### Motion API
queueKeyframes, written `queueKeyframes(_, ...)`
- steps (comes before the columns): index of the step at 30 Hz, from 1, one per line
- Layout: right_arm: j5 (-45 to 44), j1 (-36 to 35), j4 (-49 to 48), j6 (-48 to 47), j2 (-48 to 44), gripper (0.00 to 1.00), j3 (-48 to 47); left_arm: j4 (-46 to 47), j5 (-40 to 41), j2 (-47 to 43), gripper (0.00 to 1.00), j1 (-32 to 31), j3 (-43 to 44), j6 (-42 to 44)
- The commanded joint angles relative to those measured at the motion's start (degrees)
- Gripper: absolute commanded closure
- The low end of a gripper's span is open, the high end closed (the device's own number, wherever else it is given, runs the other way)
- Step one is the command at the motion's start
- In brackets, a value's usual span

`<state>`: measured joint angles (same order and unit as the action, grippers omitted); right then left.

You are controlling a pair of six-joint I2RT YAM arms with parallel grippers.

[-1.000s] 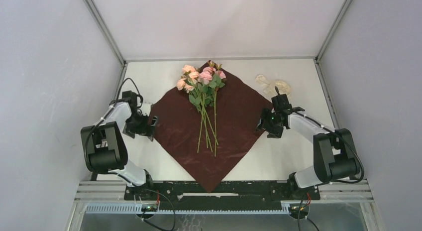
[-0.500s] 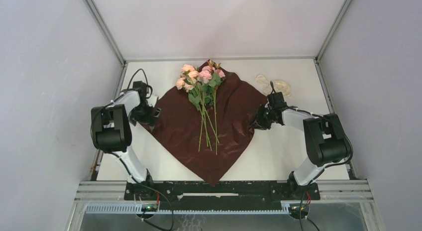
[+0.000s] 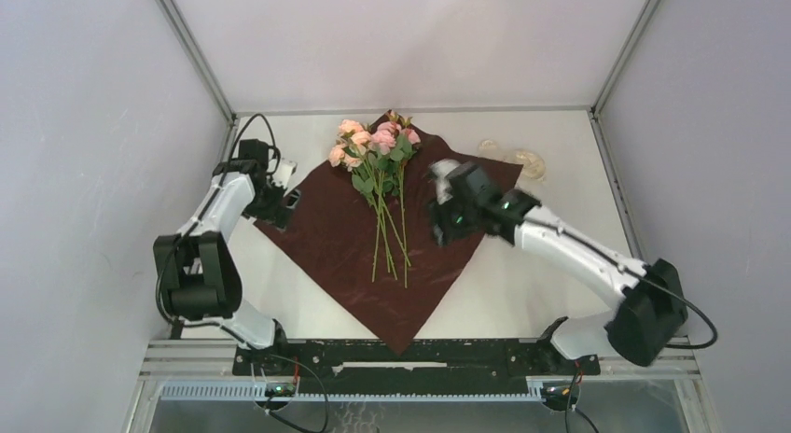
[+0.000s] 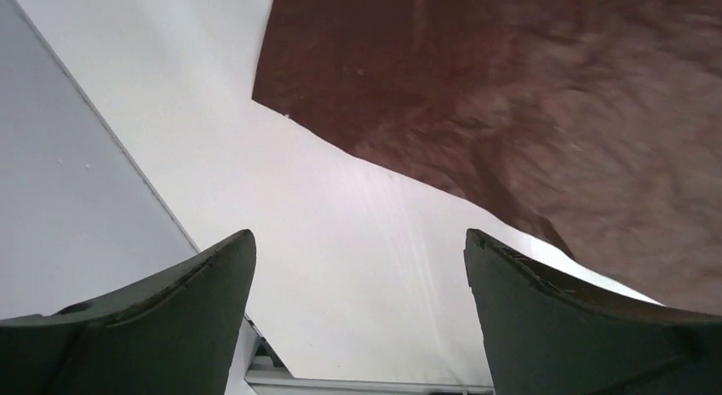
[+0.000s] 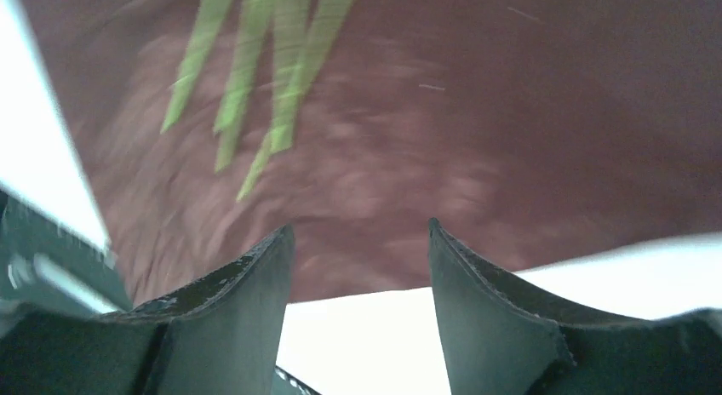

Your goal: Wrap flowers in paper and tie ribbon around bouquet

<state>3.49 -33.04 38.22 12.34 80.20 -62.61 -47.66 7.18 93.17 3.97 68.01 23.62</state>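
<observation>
The paper (image 3: pixel 326 237) lies flat on the surface (image 3: pixel 550 293) as a diamond, one corner pointing at the arm bases and the opposite corner at the far wall. The flowers (image 3: pixel 381 172) lie on it with the blooms at the far corner. The stems run along the far-to-near diagonal and end well past mid-sheet, well short of the near corner. This diagonal is the long axis, so a wrapping fold would probably have to travel across it, from a side corner inward.

Left tool (image 3: pixel 287 198): positioned at the left corner of the sheet. The wrist view shows the jaws wide apart and empty, with bare surface between them and the paper edge just ahead. The stems lie to its right, well apart from it.

Right tool (image 5: pixel 359 229): positioned above the right half of the sheet, just beside the stems. It is the nearer of the two to the flowers. Its wrist view is blurred, but the jaws stand apart with nothing between them. The near-right paper edge is beneath them, and the stem ends are ahead.

The ribbon (image 3: pixel 519 159) lies at the far right of the surface, just beyond the right corner of the sheet and clear of both tools.

Neither side of the sheet is folded yet.
</observation>
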Motion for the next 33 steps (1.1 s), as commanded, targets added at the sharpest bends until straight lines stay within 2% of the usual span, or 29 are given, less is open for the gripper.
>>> queueKeyframes(1, 1.21, -23.02, 5.11, -30.86, -7.52, 0.32, 0.06, -4.3, -6.53, -7.77, 0.04, -3.39, -0.47, 2.11)
queueKeyframes(3, 5.54, -31.11, 1.27, -41.53, -11.07, 0.31, 4.22, -5.13, -9.48, -9.26, 0.04, -4.74, -0.38, 1.53)
queueKeyframes(4, 8.71, -32.74, -0.92, -46.29, -13.04, 0.3, 6.56, -5.42, -10.29, -9.85, 0.04, -5.28, -0.52, 1.31)
queueKeyframes(9, 21.35, -35.57, -11.37, -65.01, -18.79, 0.3, 18.14, -4.97, -11.27, -13.85, 0.04, -6.0, -3.67, 0.51)
queueKeyframes(12, 21.06, -38.55, -17.52, -66.53, -15.41, 0.31, 21.46, -4.66, -12.19, -15.74, 0.04, -6.45, -6.05, 0.39)
queueKeyframes(16, 19.8, -41.83, -22.2, -66.8, -6.23, 0.35, 22.0, -4.54, -12.54, -17.54, 0.04, -7.23, -8.04, 0.12)
queueKeyframes(23, 16.76, -40.57, -32.33, -67.32, 2.08, 0.37, 22.71, -5.28, -13.88, -20.91, 0.03, -7.4, -10.28, 0.98)
queueKeyframes(28, 16.68, -39.19, -33.59, -67.8, 5.66, 0.41, 22.71, -6.02, -14.68, -22.78, 0.03, -7.48, -11.12, 1.62)
queueKeyframes(30, 17.36, -38.26, -33.84, -66.8, 5.2, 0.48, 22.71, -6.19, -14.92, -23.46, 0.03, -7.53, -11.38, 1.86)
queueKeyframes(33, 18.64, -36.8, -34.69, -64.64, 3.43, 0.75, 22.71, -7.05, -16.95, -24.11, 0.03, -7.55, -11.17, 2.5)
